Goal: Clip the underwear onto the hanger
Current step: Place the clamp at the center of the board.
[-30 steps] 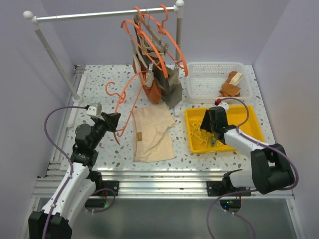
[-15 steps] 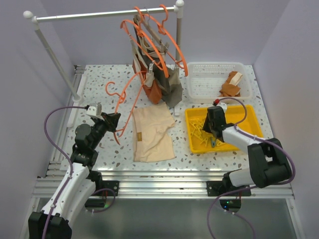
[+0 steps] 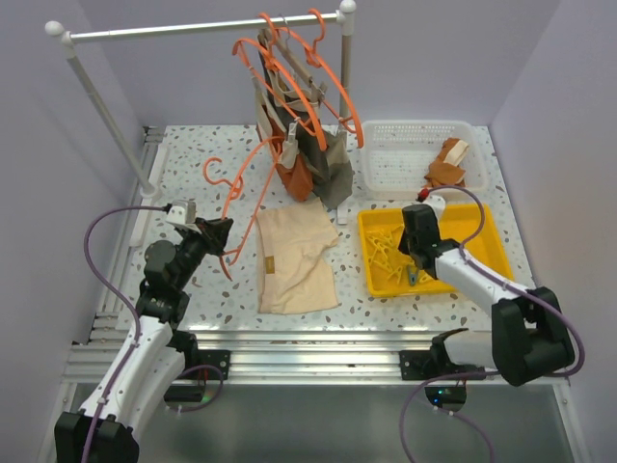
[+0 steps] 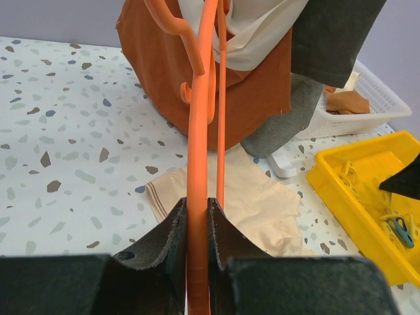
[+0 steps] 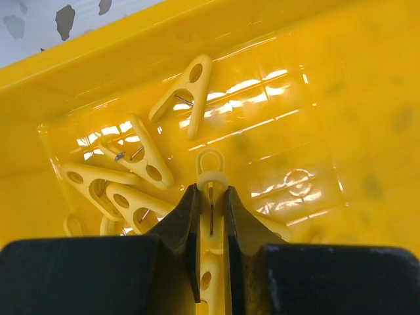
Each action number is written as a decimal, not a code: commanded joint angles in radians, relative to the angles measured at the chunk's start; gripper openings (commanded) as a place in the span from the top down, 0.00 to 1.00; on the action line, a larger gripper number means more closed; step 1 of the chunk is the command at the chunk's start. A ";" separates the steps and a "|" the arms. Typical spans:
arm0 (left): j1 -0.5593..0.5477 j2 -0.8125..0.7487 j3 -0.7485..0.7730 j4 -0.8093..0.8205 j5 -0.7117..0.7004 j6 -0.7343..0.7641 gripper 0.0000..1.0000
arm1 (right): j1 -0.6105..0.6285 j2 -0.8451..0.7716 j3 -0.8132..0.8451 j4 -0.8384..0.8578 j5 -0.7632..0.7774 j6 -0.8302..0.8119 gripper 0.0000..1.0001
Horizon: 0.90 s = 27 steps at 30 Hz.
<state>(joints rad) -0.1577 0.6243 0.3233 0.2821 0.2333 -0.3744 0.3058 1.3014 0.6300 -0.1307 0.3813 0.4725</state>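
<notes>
Speckled terrazzo table (image 3: 183, 164) here, boxed in by plain pale lilac walls, with a white clothes rail (image 3: 193, 27) across the back.

Off that rail hangs a bunch of orange hangers with garments (image 3: 304, 145) in dark grey, rust and cream, dangling low over the middle of the table. To the right of them sits a white basket (image 3: 405, 154) with a rust-orange cloth (image 3: 445, 172) in it. In front of that is a yellow tray (image 3: 487, 246) of yellow pegs.

My right pincer (image 5: 211, 197) is down in that tray, fingers squeezed nearly together on one yellow peg (image 5: 211, 174). It's gripped lengthwise, ring end poking out past my fingertips. Other pegs lie loose just beside it.

My left pincer (image 4: 197, 210) is clamped tight on the hanger (image 4: 200, 131). From my wrist I see it edge-on, rising straight out of the jaws toward the hanging clothes. From above, its long axis runs from me toward the back, with the curled hook at the far left.

The underwear (image 3: 294, 256) lies flat on the table between the hanger and the tray. Its long side runs near to far, and its far edge is close under the hanging garments. The hanger is just beside its left edge, not on it.
</notes>
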 commanded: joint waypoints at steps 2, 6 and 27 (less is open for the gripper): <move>-0.005 -0.015 0.046 0.029 -0.005 0.019 1.00 | 0.056 -0.154 0.046 -0.072 0.113 -0.018 1.00; -0.005 -0.014 0.046 0.031 -0.008 0.022 1.00 | 0.139 -0.280 0.085 -0.121 0.108 -0.049 1.00; -0.005 -0.020 0.046 0.017 -0.031 0.029 1.00 | 0.581 0.341 0.460 0.180 -0.378 -0.229 0.99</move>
<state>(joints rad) -0.1577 0.6083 0.3237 0.2710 0.2150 -0.3733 0.8688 1.5673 1.0111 -0.0406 0.1173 0.2817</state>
